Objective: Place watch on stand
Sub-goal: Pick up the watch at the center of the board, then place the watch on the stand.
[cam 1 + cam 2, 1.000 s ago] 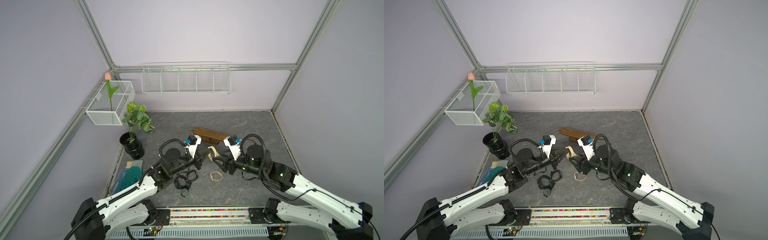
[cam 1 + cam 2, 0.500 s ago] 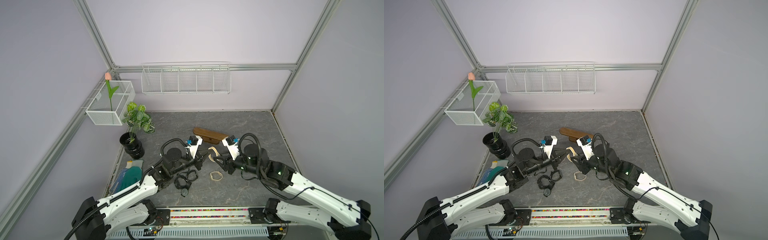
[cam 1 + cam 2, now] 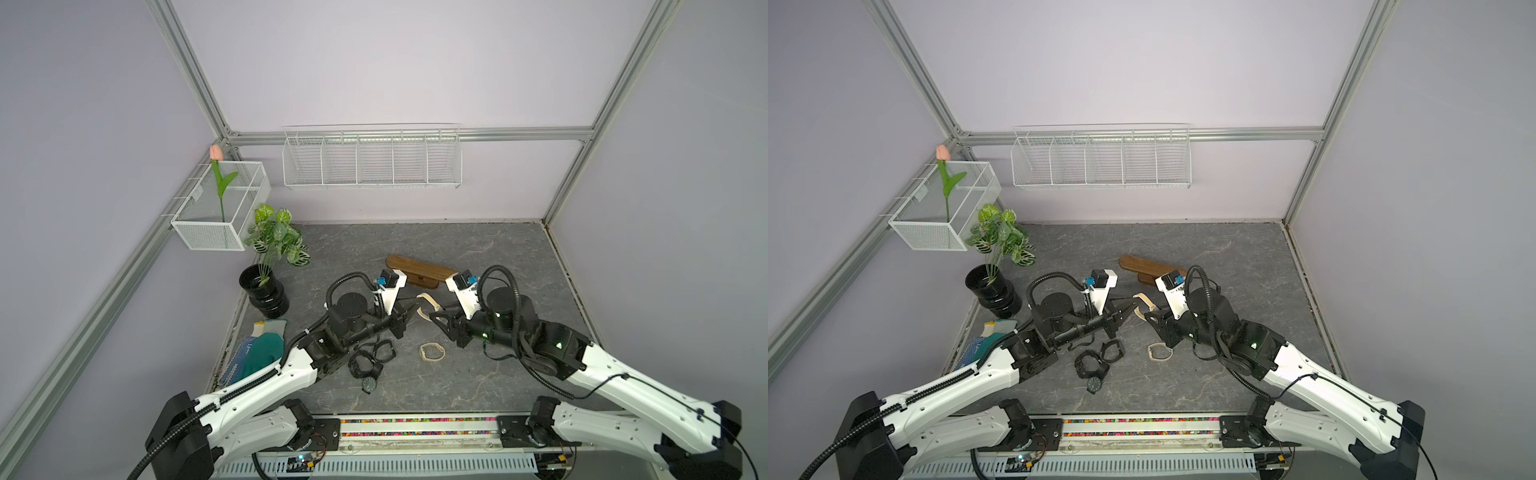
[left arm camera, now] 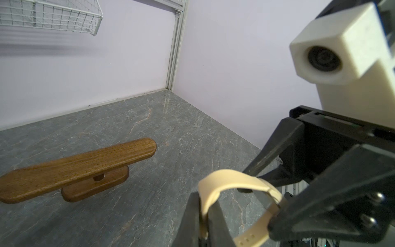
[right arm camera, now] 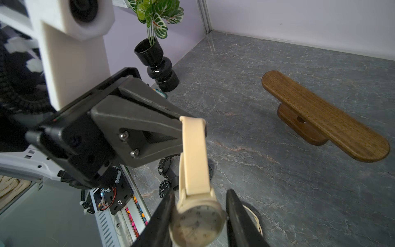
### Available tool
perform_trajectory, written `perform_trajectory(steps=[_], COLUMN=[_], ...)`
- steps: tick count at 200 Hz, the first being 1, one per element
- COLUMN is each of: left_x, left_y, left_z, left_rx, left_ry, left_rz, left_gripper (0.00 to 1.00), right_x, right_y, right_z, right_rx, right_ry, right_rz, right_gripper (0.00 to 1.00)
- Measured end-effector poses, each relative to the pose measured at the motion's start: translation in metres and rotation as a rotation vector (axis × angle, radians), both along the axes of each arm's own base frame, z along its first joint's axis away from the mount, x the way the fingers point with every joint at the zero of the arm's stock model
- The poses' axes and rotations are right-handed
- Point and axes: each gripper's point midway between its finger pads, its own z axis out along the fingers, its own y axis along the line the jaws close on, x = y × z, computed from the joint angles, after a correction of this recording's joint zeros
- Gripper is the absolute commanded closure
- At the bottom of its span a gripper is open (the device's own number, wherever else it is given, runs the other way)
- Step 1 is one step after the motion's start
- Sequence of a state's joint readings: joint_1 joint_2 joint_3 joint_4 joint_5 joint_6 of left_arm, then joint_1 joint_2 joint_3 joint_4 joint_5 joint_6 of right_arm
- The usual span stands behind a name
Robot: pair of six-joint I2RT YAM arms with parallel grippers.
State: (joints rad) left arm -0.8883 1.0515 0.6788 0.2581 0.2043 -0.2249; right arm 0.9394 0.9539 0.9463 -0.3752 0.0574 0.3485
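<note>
A cream watch (image 3: 428, 305) hangs in the air between my two grippers, in front of the stand (image 3: 419, 270), a dark wooden bar on a small base. My left gripper (image 4: 204, 201) is shut on the watch's strap (image 4: 230, 177). My right gripper (image 5: 201, 192) has its fingers against both sides of the round watch case (image 5: 197, 222). Both top views show the grippers meeting tip to tip, left gripper (image 3: 1133, 306) and right gripper (image 3: 1148, 318). The stand (image 5: 320, 115) is bare and lies beyond them.
A second cream watch (image 3: 431, 352) lies on the grey table below the right gripper. Black watches (image 3: 370, 361) lie under the left arm. A black vase with a plant (image 3: 264, 291) and a green glove (image 3: 259, 351) sit at the left edge. Wire baskets (image 3: 372, 160) hang on the walls.
My right gripper has narrowed its fingers around the watch case. The left gripper has stayed in place, holding the strap.
</note>
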Motion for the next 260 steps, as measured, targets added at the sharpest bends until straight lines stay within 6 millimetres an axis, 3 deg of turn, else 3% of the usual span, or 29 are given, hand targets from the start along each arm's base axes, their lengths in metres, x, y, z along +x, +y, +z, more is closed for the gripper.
perform_trajectory(steps=[27, 66, 87, 105, 126, 159, 188, 235, 260], left_x=[0.005, 0.013, 0.02, 0.032, 0.067, 0.156, 0.215, 0.278, 0.297], left_y=[0.002, 0.009, 0.014, 0.021, 0.032, 0.073, 0.102, 0.092, 0.083], left_z=[-0.01, -0.016, -0.018, -0.021, -0.021, -0.016, -0.038, -0.083, -0.103], left_rx=[0.032, 0.05, 0.059, 0.078, 0.119, 0.142, 0.192, 0.26, 0.283], left_ry=[0.021, 0.039, 0.041, 0.051, 0.084, 0.198, 0.299, 0.44, 0.49], left_rz=[0.031, 0.09, 0.138, 0.212, 0.346, 0.62, 0.772, 0.767, 0.737], left_gripper=[0.72, 0.48, 0.37, 0.35, 0.35, 0.31, 0.25, 0.2, 0.16], right_x=[0.018, 0.055, 0.072, 0.089, 0.109, 0.131, 0.151, 0.185, 0.2], right_y=[-0.013, -0.056, -0.077, -0.096, -0.118, -0.14, -0.146, -0.143, -0.141], right_z=[0.0, -0.023, -0.037, -0.05, -0.07, -0.1, -0.119, -0.139, -0.147], right_rx=[-0.011, -0.084, -0.126, -0.168, -0.23, -0.318, -0.384, -0.445, -0.465], right_ry=[0.017, 0.078, 0.113, 0.14, 0.177, 0.229, 0.249, 0.249, 0.25], right_rz=[-0.079, -0.264, -0.349, -0.427, -0.512, -0.578, -0.606, -0.618, -0.625], right_gripper=[0.67, 0.68, 0.68, 0.69, 0.7, 0.71, 0.72, 0.73, 0.73])
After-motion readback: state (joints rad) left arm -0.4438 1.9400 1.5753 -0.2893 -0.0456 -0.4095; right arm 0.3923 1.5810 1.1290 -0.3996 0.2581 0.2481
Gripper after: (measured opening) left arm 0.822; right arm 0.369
